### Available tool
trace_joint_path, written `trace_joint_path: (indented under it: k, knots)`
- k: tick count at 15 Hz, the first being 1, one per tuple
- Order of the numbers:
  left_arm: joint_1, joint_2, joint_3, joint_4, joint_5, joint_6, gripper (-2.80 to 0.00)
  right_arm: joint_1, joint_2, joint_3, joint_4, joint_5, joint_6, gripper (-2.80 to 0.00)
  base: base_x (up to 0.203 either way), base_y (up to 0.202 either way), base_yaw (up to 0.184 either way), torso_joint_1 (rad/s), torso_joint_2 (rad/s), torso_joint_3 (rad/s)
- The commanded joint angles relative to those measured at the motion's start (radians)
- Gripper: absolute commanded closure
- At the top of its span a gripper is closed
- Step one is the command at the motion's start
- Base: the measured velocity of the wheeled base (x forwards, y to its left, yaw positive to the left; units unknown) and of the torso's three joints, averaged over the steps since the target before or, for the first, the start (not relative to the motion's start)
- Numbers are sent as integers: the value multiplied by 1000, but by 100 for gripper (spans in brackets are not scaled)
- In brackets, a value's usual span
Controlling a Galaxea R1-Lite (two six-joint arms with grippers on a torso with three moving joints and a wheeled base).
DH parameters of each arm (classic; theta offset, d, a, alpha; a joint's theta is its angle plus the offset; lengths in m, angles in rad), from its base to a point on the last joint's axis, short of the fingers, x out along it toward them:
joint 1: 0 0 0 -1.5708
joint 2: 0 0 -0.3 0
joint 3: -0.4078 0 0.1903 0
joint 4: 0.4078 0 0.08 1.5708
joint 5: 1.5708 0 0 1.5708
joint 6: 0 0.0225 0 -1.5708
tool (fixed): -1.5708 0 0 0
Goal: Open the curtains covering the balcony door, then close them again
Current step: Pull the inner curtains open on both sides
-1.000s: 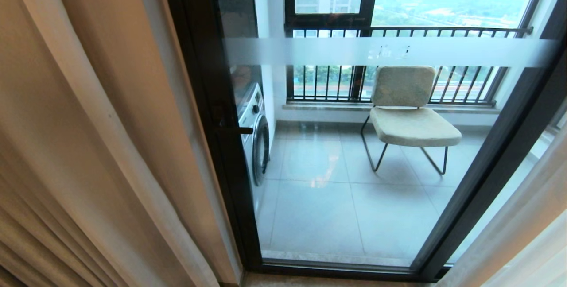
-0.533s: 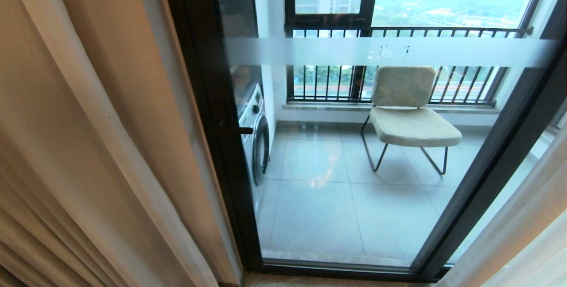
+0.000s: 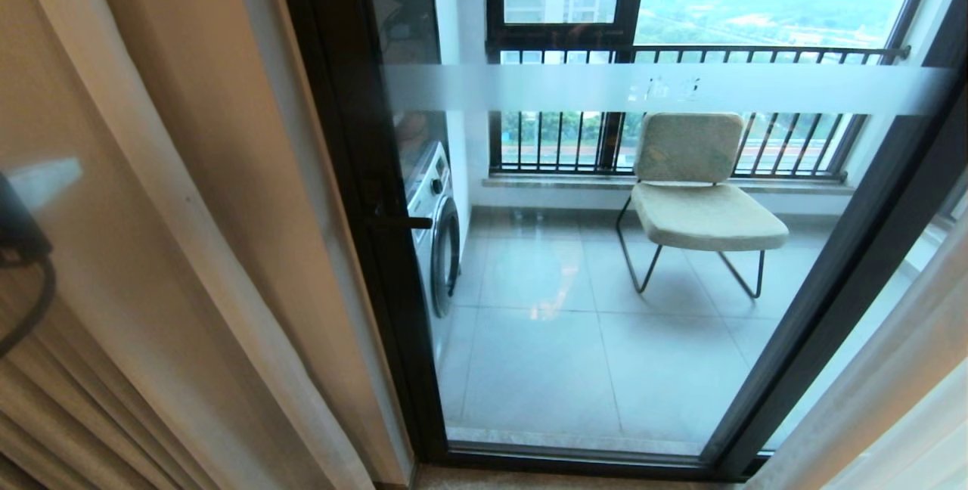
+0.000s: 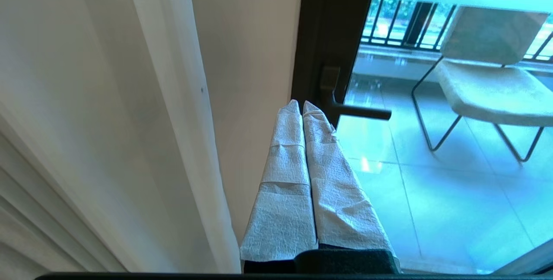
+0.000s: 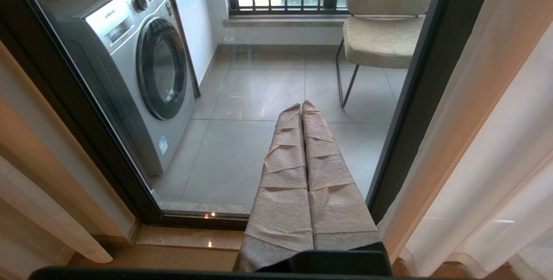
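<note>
Curtains (image 3: 151,248) parted, hanging with long axis vertical, pleats running floor-ward: beige drape bunched left of the door (image 3: 605,271), sheer (image 3: 900,399) bunched right of it. Door upright, glass uncovered, frosted band (image 3: 665,88) level across it, handle (image 4: 345,107) sticking out sideways from the left frame.

Left gripper (image 4: 302,105) raised in front of the beige drape, just left of the door frame, pointing toward the handle; at the head view's left edge only a blurred dark piece with a pale tip (image 3: 23,218), probably that arm. Taped fingers (image 4: 285,163) pressed together, nothing between them; tips near the drape and handle, contact not clear.

Right gripper (image 5: 301,106) low before the door, aimed through the glass at the tiled floor between washer (image 5: 142,59) and chair (image 5: 380,33). Fingers (image 5: 285,176) likewise pressed together, empty.
</note>
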Motion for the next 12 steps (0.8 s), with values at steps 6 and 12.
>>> trace_joint_path:
  k: [6, 12]
  knots:
    - [16, -215, 340, -28, 3, -2, 0, 0, 2, 0, 0, 0, 0, 0, 0, 0, 0, 0, 0, 0]
    - [47, -381, 627, -90, 1, 3, 0, 0, 1, 0, 0, 0, 0, 0, 0, 0, 0, 0, 0, 0]
